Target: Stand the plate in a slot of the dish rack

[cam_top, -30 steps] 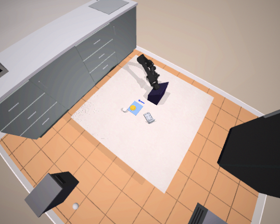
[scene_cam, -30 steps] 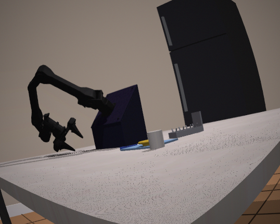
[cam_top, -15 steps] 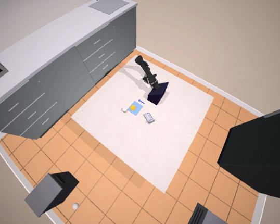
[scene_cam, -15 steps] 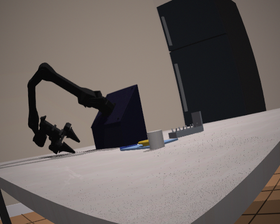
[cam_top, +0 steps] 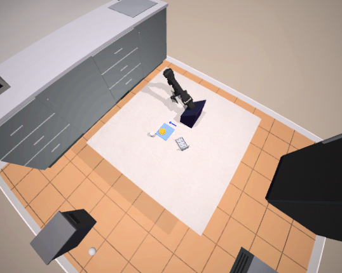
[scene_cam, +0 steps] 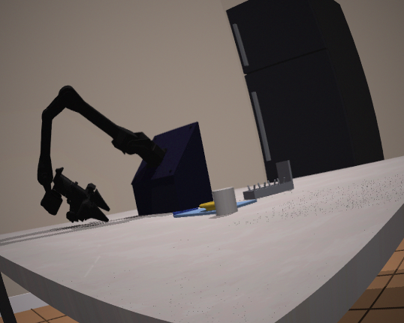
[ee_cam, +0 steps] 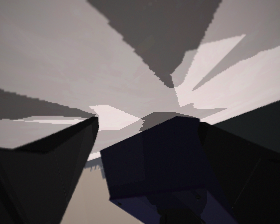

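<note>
Low over the desk (cam_top: 180, 190) (scene_cam: 197, 255), the end effector (cam_top: 174, 97) (scene_cam: 108, 216) (ee_cam: 149, 124) has its fingers spread wide with nothing between them. Well apart from it, past the dark base block (cam_top: 189, 117) (scene_cam: 191, 173) (ee_cam: 152, 160), the yellow plate (cam_top: 162, 131) (scene_cam: 207, 206) lies flat on a blue mat (cam_top: 166, 136) (scene_cam: 246, 203). Nearer the end effector than the grey dish rack (cam_top: 182, 143) (scene_cam: 270, 189) is that plate, with a pale cylindrical cup (cam_top: 152, 134) (scene_cam: 225, 201) just beside the mat.
</note>
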Robot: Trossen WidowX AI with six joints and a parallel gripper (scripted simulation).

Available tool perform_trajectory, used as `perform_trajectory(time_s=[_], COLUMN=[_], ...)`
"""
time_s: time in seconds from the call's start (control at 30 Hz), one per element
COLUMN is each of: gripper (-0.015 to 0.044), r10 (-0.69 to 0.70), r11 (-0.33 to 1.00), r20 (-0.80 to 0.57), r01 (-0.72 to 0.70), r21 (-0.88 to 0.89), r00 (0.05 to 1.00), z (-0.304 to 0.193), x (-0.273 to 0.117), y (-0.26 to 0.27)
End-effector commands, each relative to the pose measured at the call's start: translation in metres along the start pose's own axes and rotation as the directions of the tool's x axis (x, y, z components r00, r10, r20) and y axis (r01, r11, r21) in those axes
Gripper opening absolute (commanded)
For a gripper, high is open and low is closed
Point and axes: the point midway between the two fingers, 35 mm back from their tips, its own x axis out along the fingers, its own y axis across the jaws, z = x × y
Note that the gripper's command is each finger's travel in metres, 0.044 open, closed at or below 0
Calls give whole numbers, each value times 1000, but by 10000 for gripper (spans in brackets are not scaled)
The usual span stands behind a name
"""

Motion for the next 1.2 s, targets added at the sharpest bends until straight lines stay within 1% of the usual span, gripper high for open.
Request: perform_trajectory(time_s=[0.0, 0.3, 0.6, 0.97, 1.17], gripper=[400, 400, 400, 400, 400], r10=[4, -41, -75, -107, -118], r11=[990, 939, 848, 715, 662], r20=[1, 23, 51, 91, 111], r01=[-4, 46, 91, 140, 161], r21=[-142, -340, -521, -685, -732], r00=[1000, 999, 996, 990, 987], z=[-6, -19, -38, -68, -83], x=[5, 10, 16, 27, 33], y=[25, 56, 86, 120, 134])
